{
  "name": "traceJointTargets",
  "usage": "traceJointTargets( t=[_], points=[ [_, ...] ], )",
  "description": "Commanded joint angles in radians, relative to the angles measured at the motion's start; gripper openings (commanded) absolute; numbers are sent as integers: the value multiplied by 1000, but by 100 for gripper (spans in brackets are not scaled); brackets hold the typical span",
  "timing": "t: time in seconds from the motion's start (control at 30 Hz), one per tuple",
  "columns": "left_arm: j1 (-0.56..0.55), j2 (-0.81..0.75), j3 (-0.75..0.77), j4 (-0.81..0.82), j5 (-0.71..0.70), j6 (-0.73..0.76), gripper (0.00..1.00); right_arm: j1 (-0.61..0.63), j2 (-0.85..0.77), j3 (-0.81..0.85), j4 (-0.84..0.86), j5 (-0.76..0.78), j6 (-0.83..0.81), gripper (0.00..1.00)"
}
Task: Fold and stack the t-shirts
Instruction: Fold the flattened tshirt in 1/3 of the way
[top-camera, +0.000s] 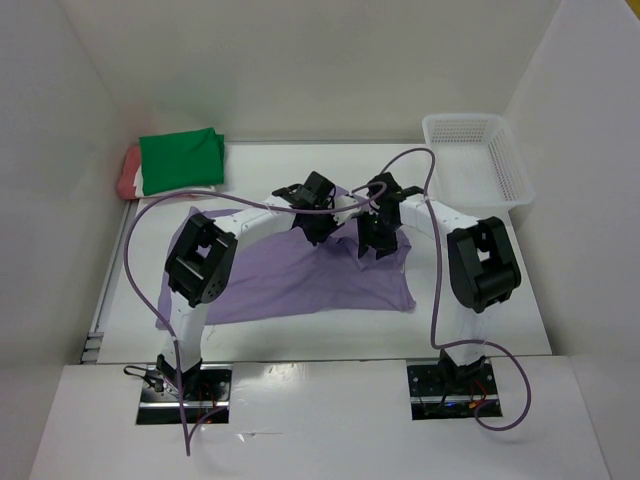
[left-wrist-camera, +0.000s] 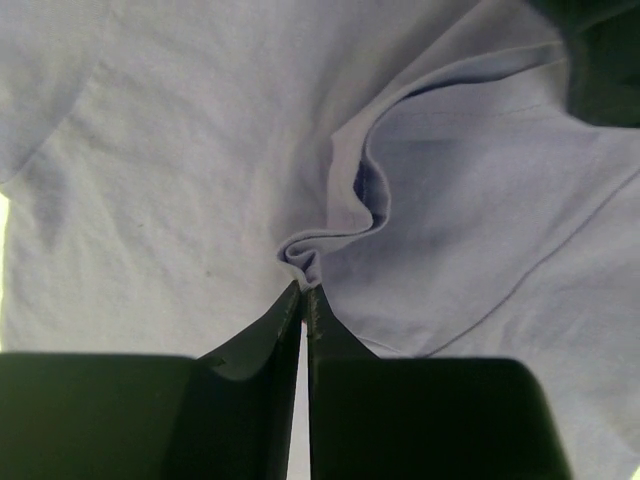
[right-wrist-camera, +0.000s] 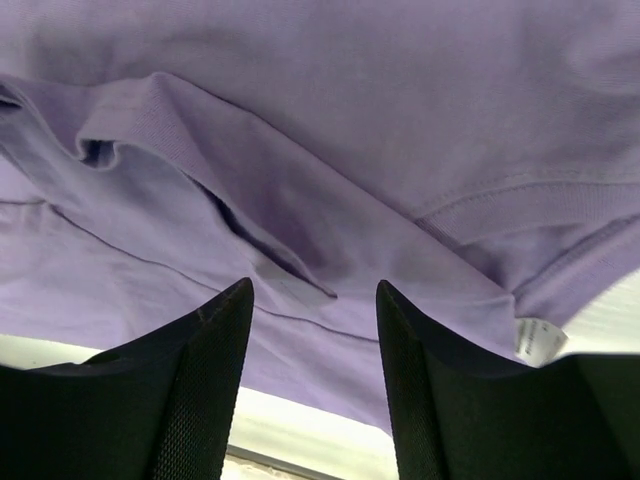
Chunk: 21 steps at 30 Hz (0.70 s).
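Observation:
The lavender t-shirt (top-camera: 300, 272) lies spread across the middle of the table, its collar area bunched between the two grippers. My left gripper (top-camera: 318, 226) is over its middle. In the left wrist view its fingertips (left-wrist-camera: 303, 288) stand almost together, pinching a small pucker of lavender cloth (left-wrist-camera: 300, 258). My right gripper (top-camera: 376, 246) is open just to the right. Its two fingers (right-wrist-camera: 205, 380) stand apart above the shirt's collar fold (right-wrist-camera: 250, 225), with nothing between them. The green t-shirt (top-camera: 180, 158) lies folded at the back left on top of the salmon-red t-shirt (top-camera: 127, 175). A cream-white edge (top-camera: 160, 191) shows under them.
A white mesh basket (top-camera: 478, 160) stands at the back right against the wall. White walls close in the table on three sides. Purple cables (top-camera: 135, 250) loop from both arms over the table. A white care label (right-wrist-camera: 537, 340) sticks out of the shirt near my right finger.

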Motion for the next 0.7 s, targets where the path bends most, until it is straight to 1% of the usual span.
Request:
traceJointTargets(
  t=[0.0, 0.03, 0.13, 0.23, 0.3, 0.37, 0.4, 0.47, 0.5, 0.53, 0.67],
  points=[
    [4, 18, -9, 8, 76, -40, 10, 11, -30, -29, 76, -36, 7, 58],
    [4, 18, -18, 8, 76, -49, 11, 11, -30, -29, 90, -47, 16, 59],
    [4, 18, -19, 8, 76, -50, 11, 11, -21, -47, 102, -56, 26, 59],
    [4, 18, -19, 8, 76, -50, 11, 11, -9, -47, 102, -56, 26, 55],
    [4, 18, -19, -1, 76, -50, 11, 11, 0, -47, 113, -65, 35, 47],
    [4, 18, -19, -1, 76, -50, 11, 11, 0, -47, 113, -65, 35, 36],
    [4, 18, -19, -1, 76, -50, 11, 11, 0, -47, 113, -65, 35, 25],
    [4, 18, -19, -1, 76, -50, 11, 11, 11, -37, 102, -65, 44, 17],
    [4, 18, -19, -1, 76, -40, 11, 11, 11, -36, 92, -65, 44, 7],
    [13, 18, -19, -10, 76, -40, 11, 11, 11, -36, 92, -65, 44, 1],
    [13, 18, -19, -10, 67, -40, 11, 0, -9, -8, 72, -35, 35, 0]
  ],
)
